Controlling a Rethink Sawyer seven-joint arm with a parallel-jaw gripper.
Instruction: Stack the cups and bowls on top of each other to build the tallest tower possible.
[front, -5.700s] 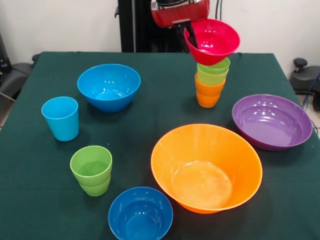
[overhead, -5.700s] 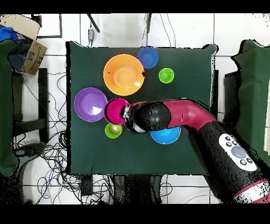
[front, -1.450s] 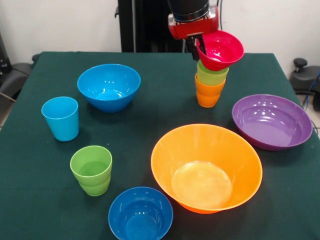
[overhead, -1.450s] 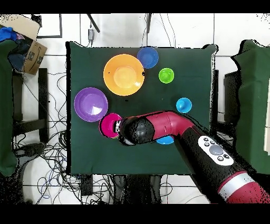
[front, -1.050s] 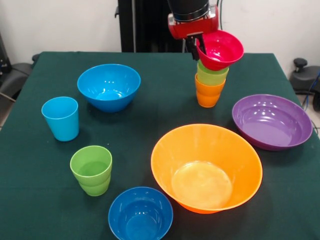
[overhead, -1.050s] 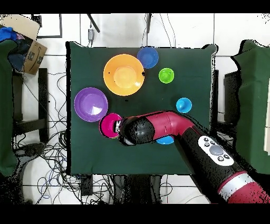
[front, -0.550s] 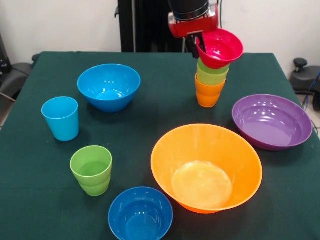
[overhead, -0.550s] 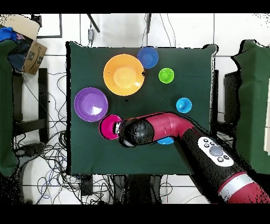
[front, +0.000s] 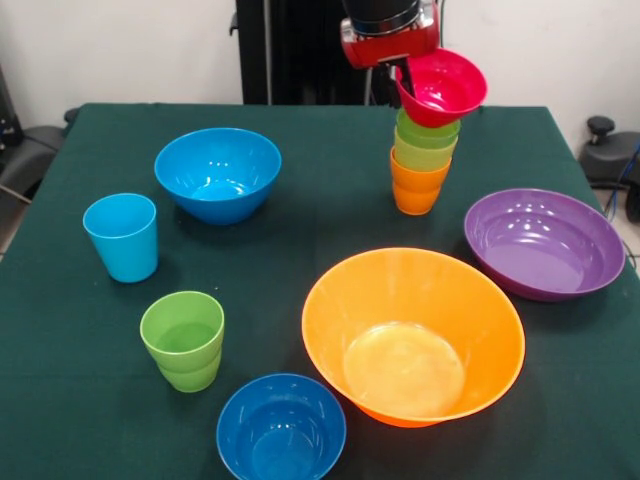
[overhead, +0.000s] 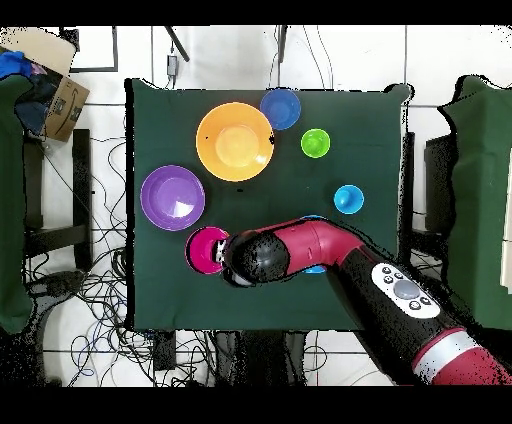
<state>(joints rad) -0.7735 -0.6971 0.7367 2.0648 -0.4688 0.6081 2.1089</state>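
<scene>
Compared with half a second earlier, the gripper (front: 405, 82) and the red bowl (front: 442, 87) stand slightly higher in the front view; more of the green cup (front: 427, 140) shows beneath the bowl. In the overhead view the arm's head has shifted a little toward the table's near edge, the bowl with it.

The fingers are closed on the red bowl's rim, one finger (front: 409, 83) visible inside the wall; the bowl hangs tilted, its base at the mouth of the green cup, which is nested in the orange cup (front: 417, 187) directly below the fingers. Whether bowl and cup touch cannot be told.

The other pieces lie well away from the fingers: the purple bowl (front: 545, 244), the large orange bowl (front: 413, 334), two blue bowls (front: 217, 172) (front: 281, 427), the light blue cup (front: 122, 236) and the stepped green cup (front: 183, 339).

The table (front: 320, 230) carries a dark green cloth. Around it, the overhead view shows a tiled floor (overhead: 240, 50) with loose cables (overhead: 95, 290) and a cardboard box (overhead: 55, 80).
</scene>
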